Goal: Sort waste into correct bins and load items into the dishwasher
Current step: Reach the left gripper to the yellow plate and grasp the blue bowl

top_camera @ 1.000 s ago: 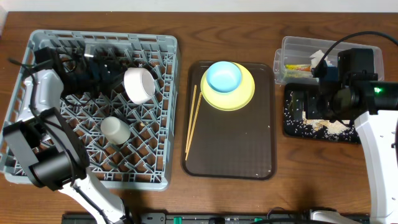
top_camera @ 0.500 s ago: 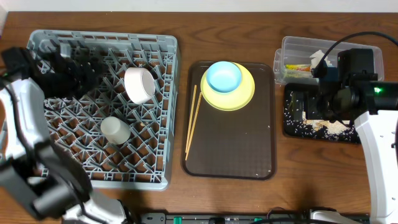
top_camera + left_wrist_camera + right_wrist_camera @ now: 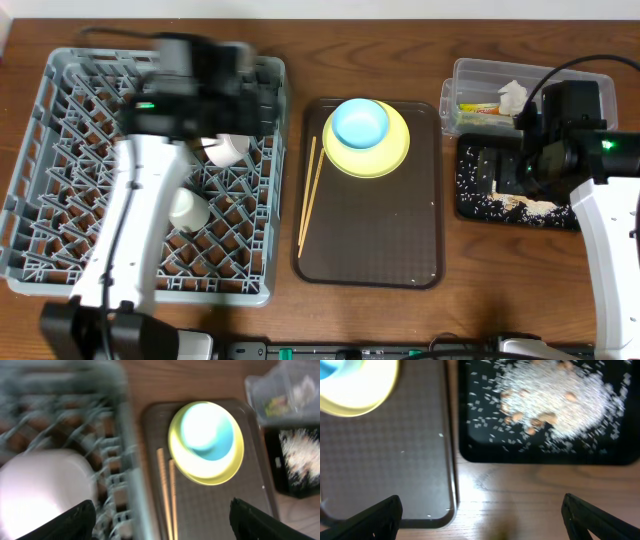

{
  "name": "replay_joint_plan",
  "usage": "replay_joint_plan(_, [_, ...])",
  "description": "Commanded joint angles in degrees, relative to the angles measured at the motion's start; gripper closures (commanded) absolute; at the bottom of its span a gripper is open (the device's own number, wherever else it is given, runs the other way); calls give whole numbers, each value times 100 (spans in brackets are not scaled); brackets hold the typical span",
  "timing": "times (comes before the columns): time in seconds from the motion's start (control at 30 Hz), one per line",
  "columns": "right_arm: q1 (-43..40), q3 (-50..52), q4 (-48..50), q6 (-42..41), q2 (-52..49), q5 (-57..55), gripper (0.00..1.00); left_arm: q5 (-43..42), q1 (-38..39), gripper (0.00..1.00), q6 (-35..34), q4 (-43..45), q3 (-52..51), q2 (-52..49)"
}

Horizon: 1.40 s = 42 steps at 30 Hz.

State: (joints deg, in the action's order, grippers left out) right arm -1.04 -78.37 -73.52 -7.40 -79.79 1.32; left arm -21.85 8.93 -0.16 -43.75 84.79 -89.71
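The grey dish rack (image 3: 60, 250) holds a white bowl (image 3: 228, 148) and a small whitish cup (image 3: 188, 208). My left gripper (image 3: 258, 100) is open and empty above the rack's right rim (image 3: 132, 485), beside the white bowl (image 3: 42, 490). The light blue bowl (image 3: 360, 122) sits on the yellow plate (image 3: 385, 160), with chopsticks (image 3: 308, 195) to their left. The clear tub (image 3: 480, 85) holds the tissue (image 3: 513, 97) and wrapper (image 3: 478, 107). The black tray (image 3: 480, 205) holds rice and crumbs (image 3: 560, 400). My right gripper (image 3: 487, 520) is open and empty over bare table in front of it.
The dark brown serving tray (image 3: 370, 240) lies between the rack and the bins, under the plate and chopsticks. The left arm reaches over the rack's middle. The right arm stands over the black tray's right side.
My left arm has swung fast from the rack's far left corner to its right rim, near the white bowl. The right arm has barely moved.
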Motion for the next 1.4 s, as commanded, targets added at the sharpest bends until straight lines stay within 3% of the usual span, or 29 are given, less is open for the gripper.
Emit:
replay_joint_plan(0.0, [-17, -52, -37, -413, -9, -413, 1, 955, 841, 13, -7, 415, 20, -291])
replay_joint_plan(0.2, [-17, -52, -70, -413, -9, -411, 1, 999, 1989, 12, 63, 1475, 20, -1130])
replay_joint_plan(0.5, [-17, -52, -103, -369, -9, -411, 1, 1228, 2472, 13, 317, 2013, 20, -2334])
replay_joint_plan(0.67, [-17, -55, -111, -367, -9, -411, 1, 1226, 2503, 20, 315, 2031, 20, -2826])
replay_joint_plan(0.8, [-17, -52, -138, -367, -9, -411, 1, 1226, 2503, 38, 315, 2031, 20, -2966])
replay_joint_plan(1.0, [-17, -52, -153, -369, -9, -411, 1, 1226, 2503, 78, 315, 2076, 20, -2844])
replay_joint_plan(1.2, [-17, -52, -205, -367, -9, -411, 1, 1222, 2503, 94, 289, 2061, 20, -2813])
replay_joint_plan(1.37, [-17, -52, -223, -367, -9, -413, 1, 1182, 2503, 94, 181, 2050, 20, -2651])
